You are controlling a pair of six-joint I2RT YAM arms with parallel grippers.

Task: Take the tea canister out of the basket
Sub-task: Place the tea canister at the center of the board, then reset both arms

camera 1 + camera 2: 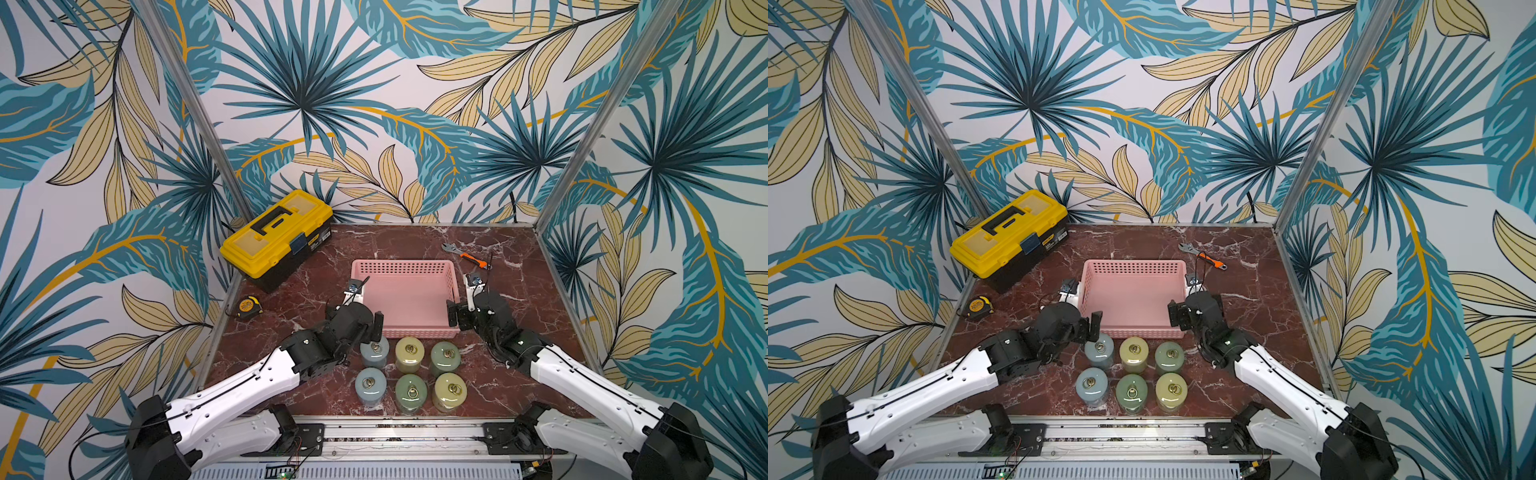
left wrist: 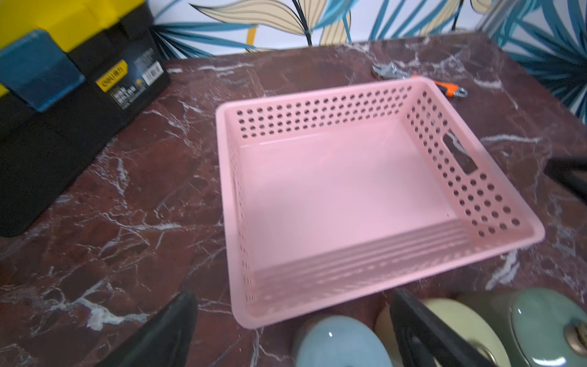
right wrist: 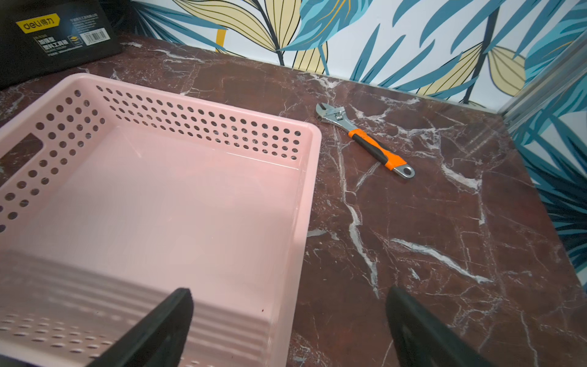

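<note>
Robot lab booth (a staged set), leaf-print panels (image 1: 374, 104) on aluminium posts (image 1: 197, 112), marble-look tabletop (image 1: 291, 307), front mounting rail (image 1: 395, 435)

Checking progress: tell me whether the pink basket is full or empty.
Empty: the basket shows bare floor in both wrist views; six canisters stand outside it.

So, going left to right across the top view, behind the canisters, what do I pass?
toolbox → basket → wrench. The tape measure is left out: it sits within the toolbox's span.
</note>
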